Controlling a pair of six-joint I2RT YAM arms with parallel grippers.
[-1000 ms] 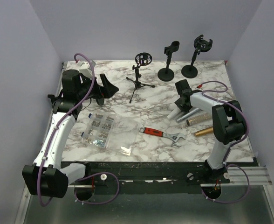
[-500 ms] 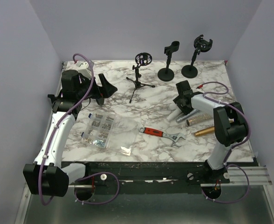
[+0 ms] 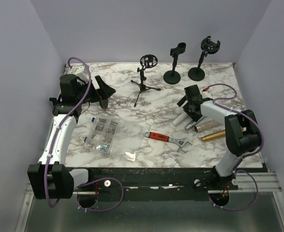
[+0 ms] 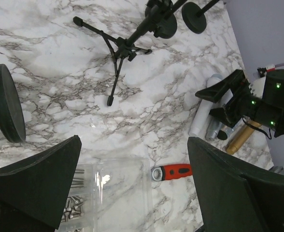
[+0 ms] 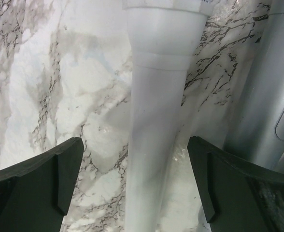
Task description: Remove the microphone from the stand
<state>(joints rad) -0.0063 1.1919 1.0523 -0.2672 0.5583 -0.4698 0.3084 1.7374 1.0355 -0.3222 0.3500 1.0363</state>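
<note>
The white microphone lies flat on the marble, free of any stand. My right gripper is open, one finger on each side of its body without touching it; the same gripper shows at the table's right in the top view. Three black stands line the back: a tripod stand with a ring mount and two round-base stands, none holding a microphone. At the left back my left gripper hangs open and holds nothing.
A silver microphone lies right beside the white one, and a gold microphone lies nearer the front. A red-handled wrench and a clear box of screws lie mid-table. A black disc sits by the left gripper.
My right gripper has opened wide and let go of the white microphone, which now rests on the table. The left arm has drawn slightly back and to the left.
</note>
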